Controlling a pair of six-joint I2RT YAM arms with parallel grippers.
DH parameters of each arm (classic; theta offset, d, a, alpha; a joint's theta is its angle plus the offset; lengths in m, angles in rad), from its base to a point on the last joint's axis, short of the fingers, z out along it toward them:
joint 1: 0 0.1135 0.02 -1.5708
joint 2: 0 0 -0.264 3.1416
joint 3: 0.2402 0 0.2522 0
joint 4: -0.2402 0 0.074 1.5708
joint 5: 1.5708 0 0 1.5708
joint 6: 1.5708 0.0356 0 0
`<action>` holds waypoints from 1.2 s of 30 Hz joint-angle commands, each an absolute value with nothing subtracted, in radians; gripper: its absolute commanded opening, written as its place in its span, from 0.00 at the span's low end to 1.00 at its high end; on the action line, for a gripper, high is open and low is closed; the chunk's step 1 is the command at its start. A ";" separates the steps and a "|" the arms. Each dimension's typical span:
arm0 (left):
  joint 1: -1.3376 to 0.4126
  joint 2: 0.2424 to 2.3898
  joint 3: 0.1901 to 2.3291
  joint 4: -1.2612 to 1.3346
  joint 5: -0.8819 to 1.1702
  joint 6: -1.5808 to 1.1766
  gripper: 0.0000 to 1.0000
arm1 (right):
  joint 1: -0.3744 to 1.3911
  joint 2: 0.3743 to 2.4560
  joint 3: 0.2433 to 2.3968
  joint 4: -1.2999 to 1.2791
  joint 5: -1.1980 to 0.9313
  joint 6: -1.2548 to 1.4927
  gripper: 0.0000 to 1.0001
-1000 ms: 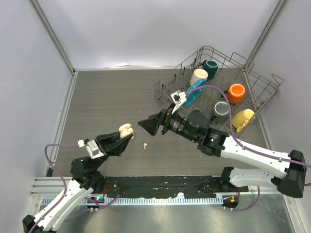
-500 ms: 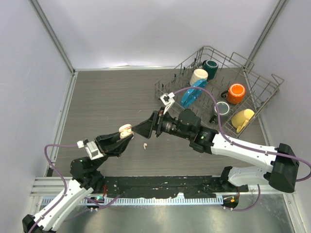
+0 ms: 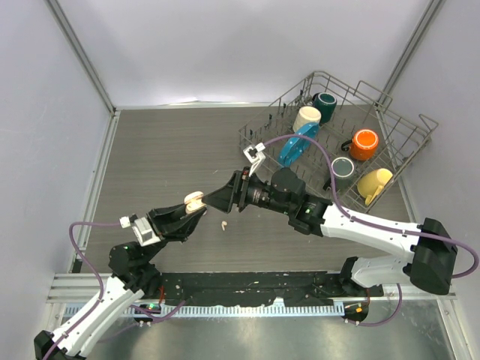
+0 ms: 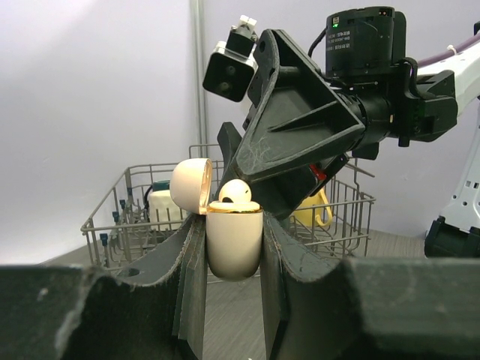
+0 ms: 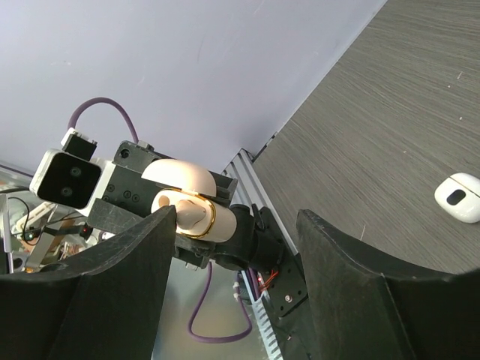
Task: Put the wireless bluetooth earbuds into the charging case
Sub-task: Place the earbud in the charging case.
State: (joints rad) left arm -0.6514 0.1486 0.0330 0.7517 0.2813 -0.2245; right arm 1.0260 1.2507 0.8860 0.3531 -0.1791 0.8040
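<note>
Peach-beige charging case [image 4: 234, 241], lid open, pinched in left gripper [image 3: 193, 208], right gripper [image 3: 216, 201] now drawn in at its 3 o'clock, jaws wide, loose white earbud [image 3: 223, 223] unmoved at 5 o'clock

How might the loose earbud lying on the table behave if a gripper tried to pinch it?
The earbud looks tiny, so probably very light and easily nudged across the table. Its rounded, glossy shell would likely roll or slip when pinched.
</note>
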 commanded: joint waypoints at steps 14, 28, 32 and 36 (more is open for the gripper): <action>-0.647 0.150 -0.038 0.830 0.281 -0.221 0.00 | 1.012 1.270 0.865 0.504 -0.285 0.876 0.81; -0.647 0.179 -0.035 0.850 0.319 -0.222 0.00 | 1.011 1.414 0.890 0.664 -0.422 1.023 0.71; -0.647 0.181 -0.034 0.848 0.325 -0.221 0.00 | 1.011 1.431 0.890 0.698 -0.434 1.046 0.58; -0.646 0.186 -0.035 0.842 0.324 -0.218 0.00 | 1.009 1.433 0.890 0.701 -0.454 1.051 0.46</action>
